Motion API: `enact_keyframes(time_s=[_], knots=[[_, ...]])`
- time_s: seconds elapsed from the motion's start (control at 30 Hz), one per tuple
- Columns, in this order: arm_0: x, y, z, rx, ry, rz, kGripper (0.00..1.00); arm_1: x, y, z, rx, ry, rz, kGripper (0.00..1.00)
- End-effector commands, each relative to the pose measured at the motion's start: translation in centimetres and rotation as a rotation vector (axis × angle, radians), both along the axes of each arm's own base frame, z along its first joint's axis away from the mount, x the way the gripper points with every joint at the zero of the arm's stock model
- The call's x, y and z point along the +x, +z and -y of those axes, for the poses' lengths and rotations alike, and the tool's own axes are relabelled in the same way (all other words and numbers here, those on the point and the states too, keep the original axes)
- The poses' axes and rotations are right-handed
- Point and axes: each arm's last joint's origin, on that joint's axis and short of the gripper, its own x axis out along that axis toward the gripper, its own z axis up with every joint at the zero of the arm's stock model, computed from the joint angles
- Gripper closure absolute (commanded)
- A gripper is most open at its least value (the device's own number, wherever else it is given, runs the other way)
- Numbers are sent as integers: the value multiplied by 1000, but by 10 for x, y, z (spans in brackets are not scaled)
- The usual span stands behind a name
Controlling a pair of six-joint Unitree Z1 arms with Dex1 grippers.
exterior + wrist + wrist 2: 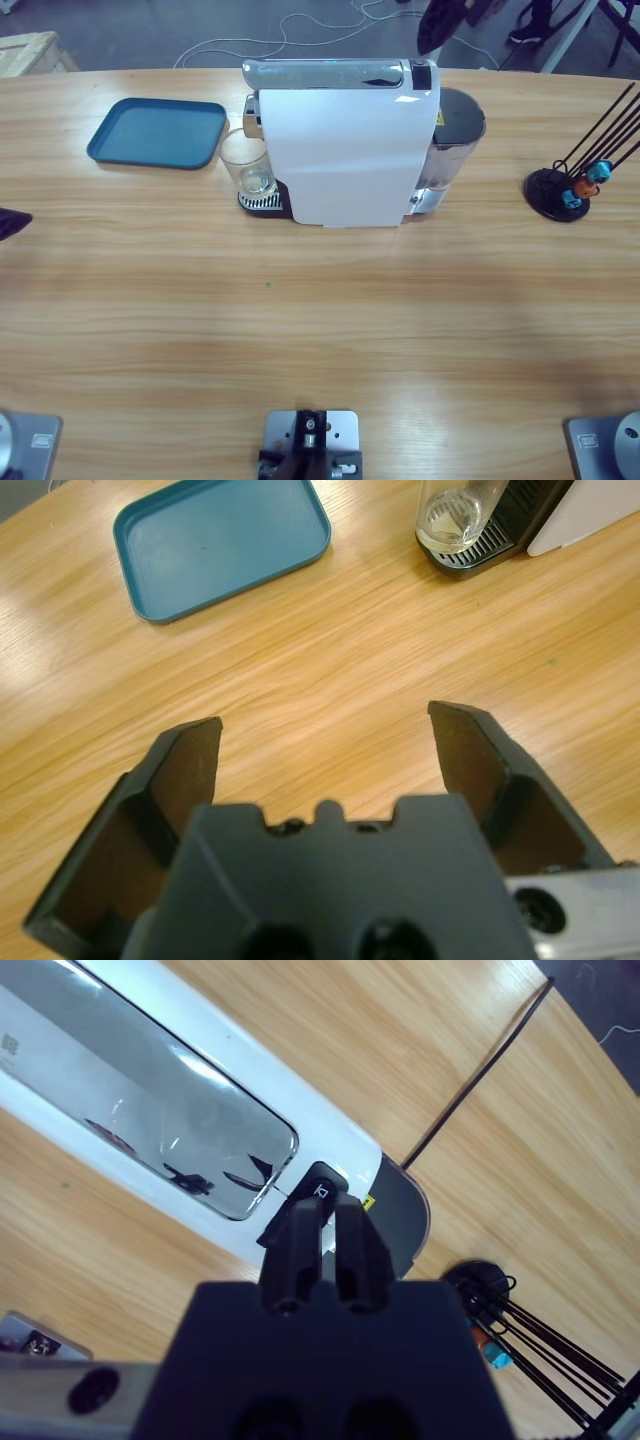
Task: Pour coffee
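Upper centre of the high view: white coffee machine (345, 150) w/ silver top strip, standing on the wooden counter (300, 330). Clear glass tumbler (246, 165) sits upright on the machine's slotted drip grille (258, 201), at the machine's left end in frame. Coffee (257, 182): only a shallow pale layer at the tumbler's bottom, seen thru the glass. Teal tray (156, 133) lies flat in the upper left, just beside the tumbler, not touching it as far as I can tell. Dark water tank (456, 135) is at the machine's right end. Far right: black wire capsule stand (560, 193) w/ orange & blue capsules (588, 180) at its base, well apart from the machine.

Left wrist view: left claw (325, 742) is released, jaws spread wide w/ nothing between them, over bare counter. Tray shows upper left of that frame, tumbler on the grille upper right; both well apart from the claw. In the high view only a dark tip at the left edge, mid-height, which may be this claw.

Right wrist view: right claw (322, 1230) is clenched, jaws together, empty, tips right at the black lever end (320, 1184) of the machine's shiny top; contact can't be confirmed. Capsule stand shows lower right of that frame.
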Motion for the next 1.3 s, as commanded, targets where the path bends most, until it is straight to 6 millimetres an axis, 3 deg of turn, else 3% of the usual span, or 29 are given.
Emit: enact_keyframes(time_s=[0.03,0.73,0.8,0.9,0.93,0.97,1.0,1.03,1.23,1.3], knots=[[2,-12,0,27,22,-32,110,11,-33,-12,-70,-8,-64,1000],[2,-13,0,27,21,-32,110,15,-68,-16,-103,-21,-131,1000],[2,-13,0,28,21,-34,110,11,-53,-12,-85,-25,-95,1000],[3,-14,1,30,21,-39,106,-11,11,8,-1,-39,47,1000],[3,-14,1,30,20,-40,105,-20,30,16,36,-37,82,958],[4,-14,2,31,20,-41,105,-28,44,22,63,-36,104,396],[5,-15,2,31,19,-42,105,-34,50,26,69,-36,101,59],[5,-15,3,31,17,-46,104,-38,50,28,64,-31,79,3],[6,-17,4,27,10,-53,90,-46,52,33,54,-19,37,0],[7,-17,4,29,9,-57,44,-45,51,33,53,-18,33,0]])
